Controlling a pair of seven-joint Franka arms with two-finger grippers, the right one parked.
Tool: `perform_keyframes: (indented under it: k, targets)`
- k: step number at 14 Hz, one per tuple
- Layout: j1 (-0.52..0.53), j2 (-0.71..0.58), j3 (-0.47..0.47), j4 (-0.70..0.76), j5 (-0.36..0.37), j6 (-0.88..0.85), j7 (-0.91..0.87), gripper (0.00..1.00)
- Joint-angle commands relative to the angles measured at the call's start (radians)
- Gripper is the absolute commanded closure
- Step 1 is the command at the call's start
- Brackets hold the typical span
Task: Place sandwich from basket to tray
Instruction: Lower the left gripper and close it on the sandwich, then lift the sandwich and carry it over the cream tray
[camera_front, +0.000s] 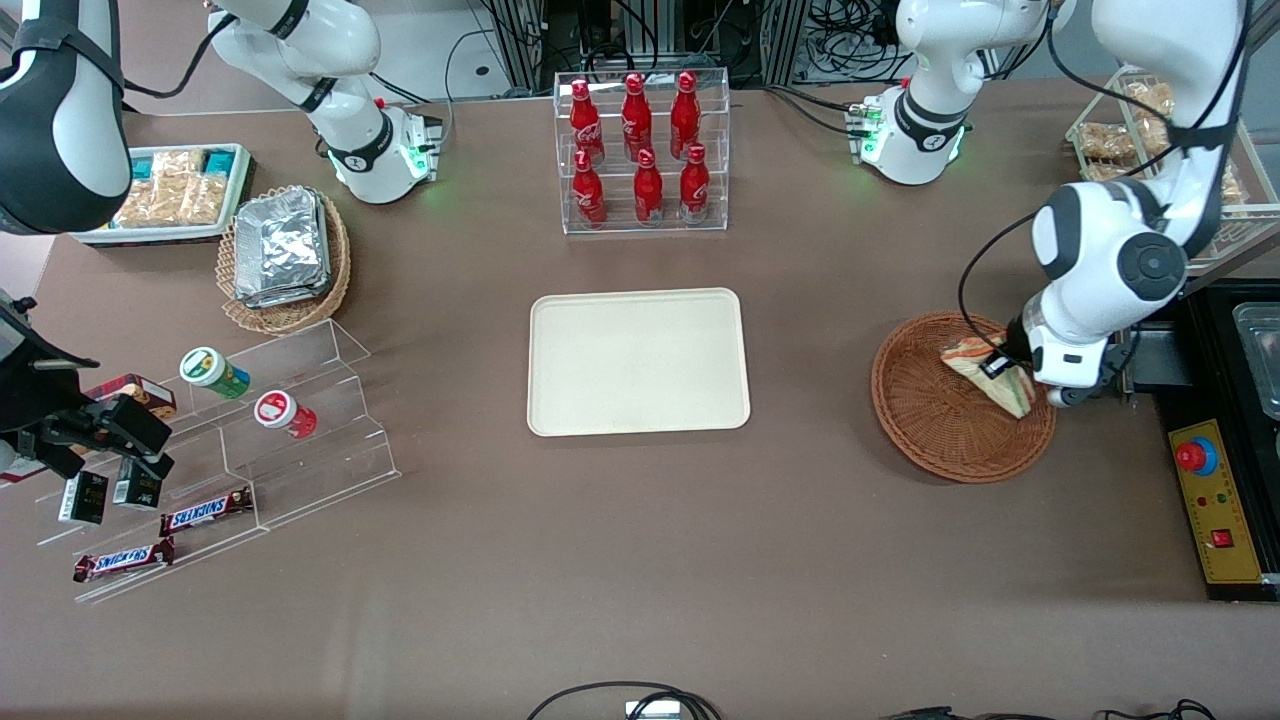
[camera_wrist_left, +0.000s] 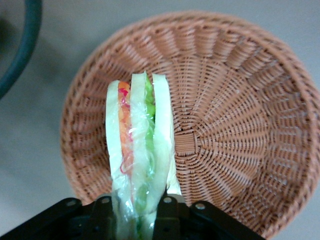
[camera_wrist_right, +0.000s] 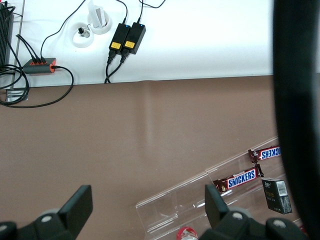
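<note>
The sandwich (camera_front: 985, 372) (camera_wrist_left: 139, 150), a clear-wrapped wedge of white bread with orange, green and pink filling, hangs above the reddish-brown wicker basket (camera_front: 930, 412) (camera_wrist_left: 235, 125). My left gripper (camera_front: 1005, 368) (camera_wrist_left: 136, 215) is shut on the sandwich, one black finger (camera_wrist_left: 102, 217) pressing each bread face. The sandwich looks lifted off the basket floor. The cream-beige tray (camera_front: 638, 362) lies bare at the table's middle, well away from the basket toward the parked arm's end.
A clear rack of red bottles (camera_front: 640, 150) stands farther from the camera than the tray. A tan basket of foil packs (camera_front: 285, 250), a white snack tray (camera_front: 170, 190) and a clear stepped shelf with candy bars (camera_front: 210, 450) lie toward the parked arm's end. A black control box (camera_front: 1220, 500) sits beside the basket.
</note>
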Motion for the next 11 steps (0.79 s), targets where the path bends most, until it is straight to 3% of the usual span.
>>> perform_keyframes:
  k: [1,4,11]
  targets:
    - [-0.003,-0.006,-0.052,0.153,0.055,-0.208,0.000,1.00]
    - [-0.003,0.002,-0.120,0.265,0.055,-0.347,0.006,1.00]
    - [-0.003,0.045,-0.331,0.353,0.049,-0.345,0.115,1.00]
